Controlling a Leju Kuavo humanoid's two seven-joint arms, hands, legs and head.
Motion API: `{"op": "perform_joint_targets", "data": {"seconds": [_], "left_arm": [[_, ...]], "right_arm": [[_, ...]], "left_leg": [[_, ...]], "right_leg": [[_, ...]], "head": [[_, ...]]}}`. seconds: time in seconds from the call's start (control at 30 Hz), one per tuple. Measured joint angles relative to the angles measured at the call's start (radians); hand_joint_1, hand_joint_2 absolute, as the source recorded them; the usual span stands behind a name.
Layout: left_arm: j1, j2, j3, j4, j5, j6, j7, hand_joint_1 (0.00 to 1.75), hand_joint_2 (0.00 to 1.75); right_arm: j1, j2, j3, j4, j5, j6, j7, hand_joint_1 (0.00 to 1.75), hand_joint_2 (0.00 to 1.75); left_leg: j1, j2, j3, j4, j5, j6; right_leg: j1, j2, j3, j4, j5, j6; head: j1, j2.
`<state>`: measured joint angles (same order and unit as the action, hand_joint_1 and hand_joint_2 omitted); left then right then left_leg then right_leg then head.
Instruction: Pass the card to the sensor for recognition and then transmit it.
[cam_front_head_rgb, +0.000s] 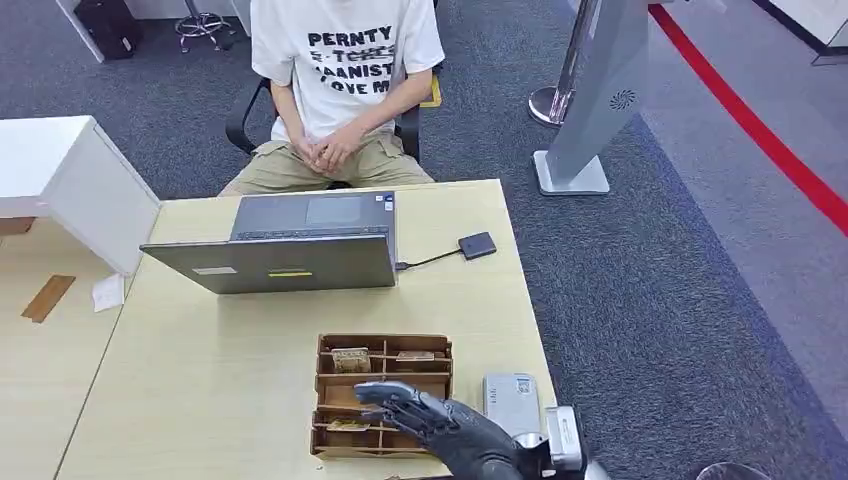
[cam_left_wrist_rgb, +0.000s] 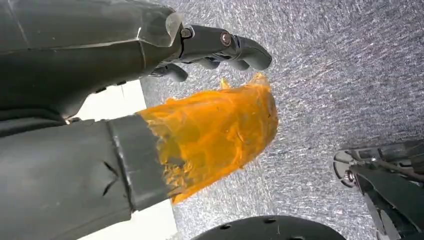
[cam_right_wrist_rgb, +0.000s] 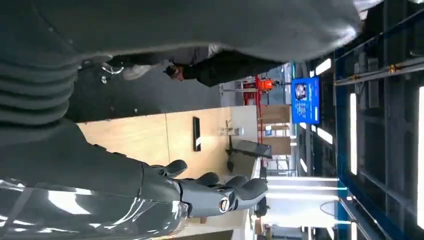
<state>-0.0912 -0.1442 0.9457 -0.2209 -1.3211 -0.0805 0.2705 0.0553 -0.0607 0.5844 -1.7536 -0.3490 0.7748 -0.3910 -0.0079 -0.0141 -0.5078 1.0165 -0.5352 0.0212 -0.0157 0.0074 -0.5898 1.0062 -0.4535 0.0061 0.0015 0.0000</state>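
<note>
A brown divided card box (cam_front_head_rgb: 384, 343) sits near the table's front edge, with cards lying in its far compartments (cam_front_head_rgb: 351, 359) and one in a near compartment (cam_front_head_rgb: 346, 425). My right hand (cam_front_head_rgb: 425, 413) hovers over the box's near right part, fingers stretched toward the left and holding nothing; its dark fingers (cam_right_wrist_rgb: 235, 190) are loosely bent and apart. A small black sensor pad (cam_front_head_rgb: 477, 245) lies to the right of the laptop, wired to it. My left hand (cam_left_wrist_rgb: 210, 80) hangs over grey carpet, its thumb (cam_left_wrist_rgb: 215, 132) wrapped in orange tape, with nothing in it.
An open grey laptop (cam_front_head_rgb: 300, 245) stands mid-table. A person in a white T-shirt (cam_front_head_rgb: 340, 60) sits behind it, hands clasped. A silver-grey device (cam_front_head_rgb: 511, 400) lies right of the box. A white partition (cam_front_head_rgb: 90, 190) borders the left; a kiosk stand (cam_front_head_rgb: 590, 110) stands far right.
</note>
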Motion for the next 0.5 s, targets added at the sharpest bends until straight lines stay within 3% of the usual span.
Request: {"op": "perform_joint_targets", "data": {"seconds": [0.5], "left_arm": [[0.000, 0.006, -0.005, 0.000, -0.005, -0.001, 0.000, 0.00, 0.00]], "right_arm": [[0.007, -0.014, 0.012, 0.009, 0.014, 0.010, -0.008, 0.00, 0.00]], "left_leg": [[0.000, 0.000, 0.000, 0.000, 0.000, 0.000]], "right_leg": [[0.000, 0.000, 0.000, 0.000, 0.000, 0.000]], "head": [[0.000, 0.000]]}}
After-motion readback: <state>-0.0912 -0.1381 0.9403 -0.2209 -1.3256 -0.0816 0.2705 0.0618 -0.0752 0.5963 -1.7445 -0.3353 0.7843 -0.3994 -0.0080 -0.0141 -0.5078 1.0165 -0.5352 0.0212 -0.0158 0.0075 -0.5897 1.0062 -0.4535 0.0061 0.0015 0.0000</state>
